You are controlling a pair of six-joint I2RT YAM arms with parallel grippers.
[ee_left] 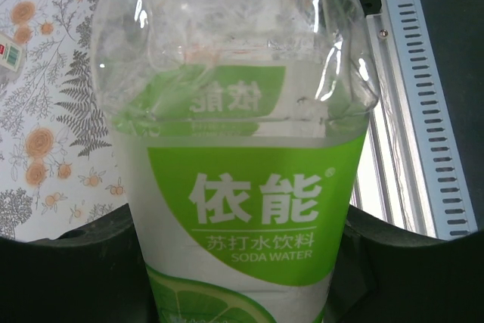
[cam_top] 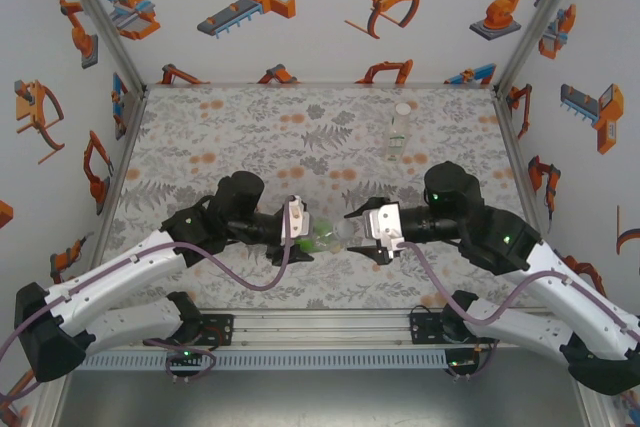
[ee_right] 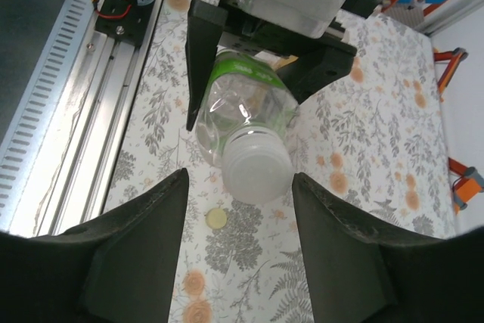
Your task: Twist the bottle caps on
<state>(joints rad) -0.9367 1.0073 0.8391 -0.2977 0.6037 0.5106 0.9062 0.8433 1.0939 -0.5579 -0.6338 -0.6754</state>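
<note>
Left gripper (cam_top: pixel 308 235) – clamped on the green-label bottle (ee_left: pixel 242 209), held lying sideways well above the floral mat (cam_top: pixel 250 137); white cap (ee_right: pixel 257 175) sits on its neck; right gripper (ee_right: pixel 239 187) – fingers spread either side of that cap, contact unclear; yellowish cap (ee_right: pixel 217 219) lies on the mat below; slim clear bottle (cam_top: pixel 400 132) stands upright, well apart.

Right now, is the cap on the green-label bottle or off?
On. A white cap covers the neck of the green-label bottle, seen from the right wrist; how tight, cannot tell.
</note>
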